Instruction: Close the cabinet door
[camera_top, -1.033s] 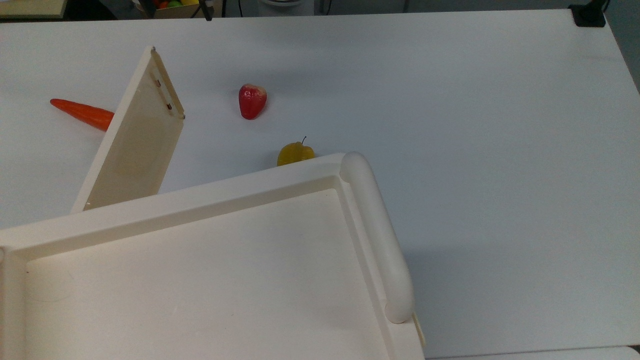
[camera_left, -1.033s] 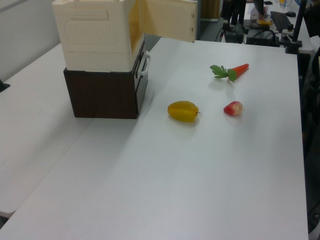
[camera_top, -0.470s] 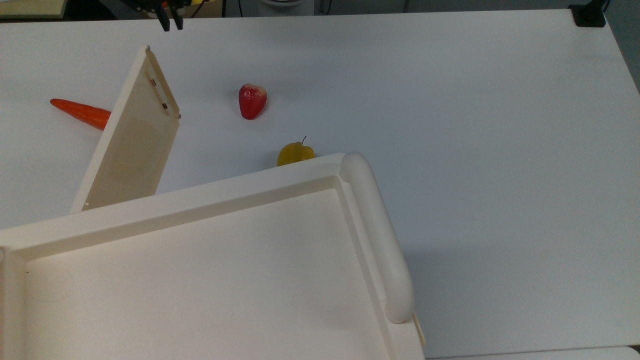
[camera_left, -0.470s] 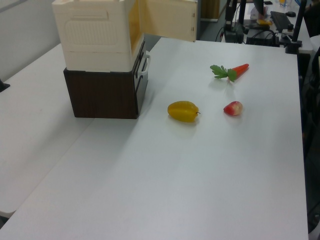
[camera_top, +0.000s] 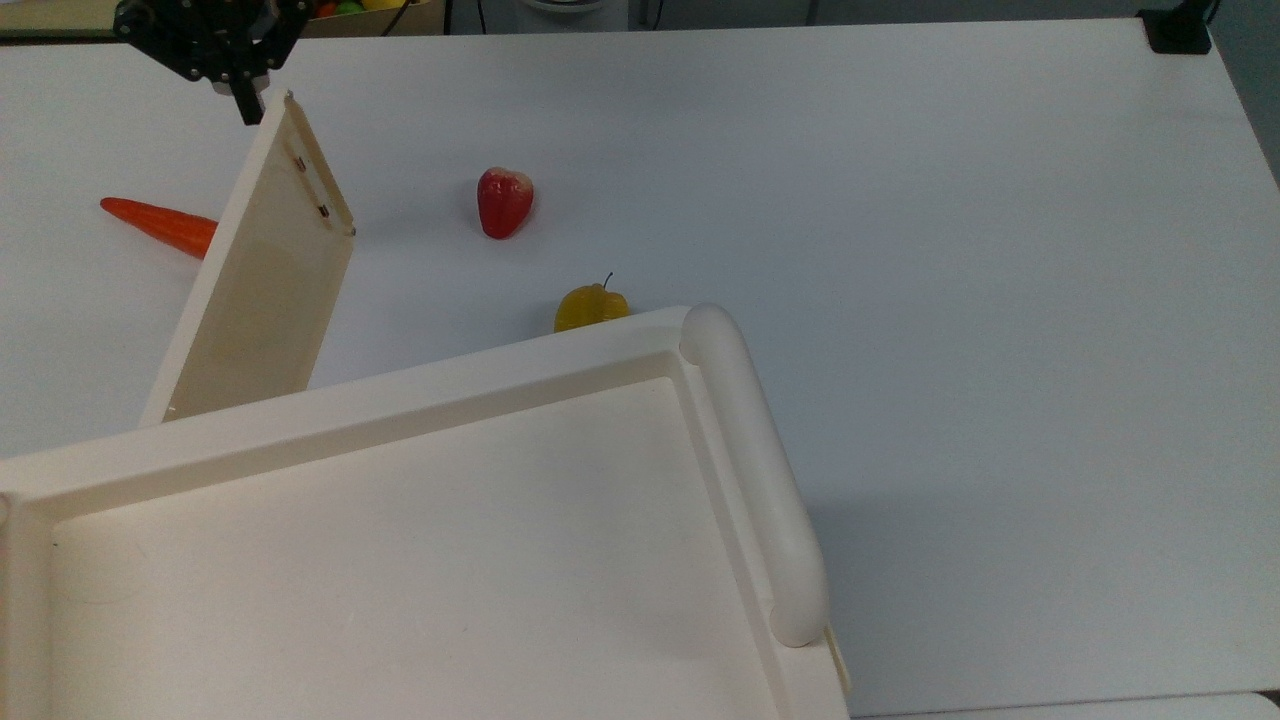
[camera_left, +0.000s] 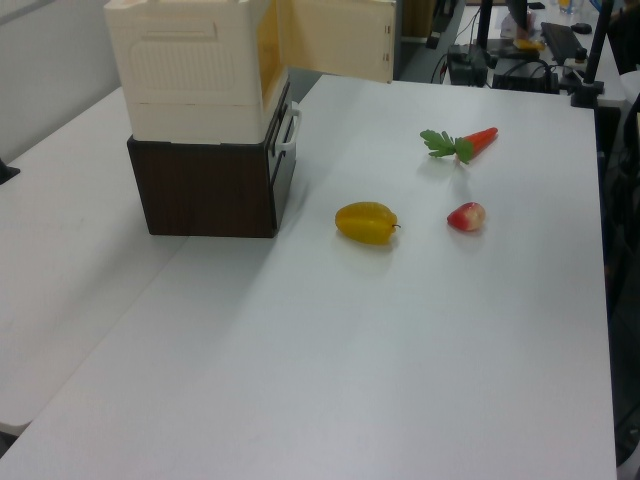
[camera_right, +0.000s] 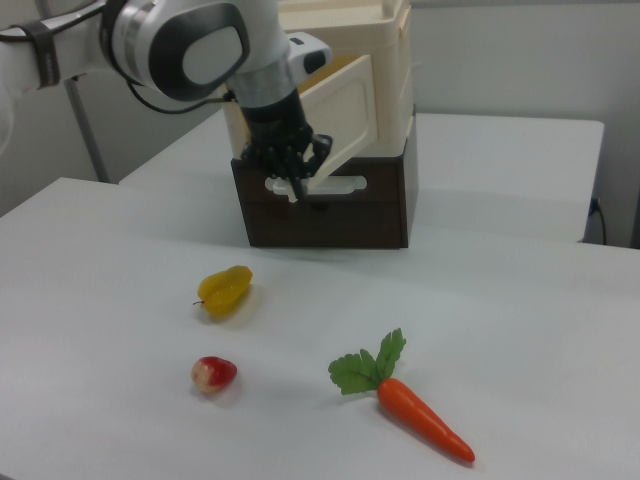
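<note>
White worktop (camera_top: 900, 200) stretches under everything. I see the cabinet door (camera_top: 262, 280) standing wide open from the cabinet (camera_top: 420, 560), its long axis running out to a free corner right beside my jaws (camera_top: 246, 105); they're shut. I judge a push from that outer face swings it home. Inside the cabinet is hidden from me.

A cream cabinet door (camera_top: 262, 280) stands swung open from the cream cabinet (camera_top: 420, 540), its free edge just beside the gripper (camera_top: 245, 105).
</note>
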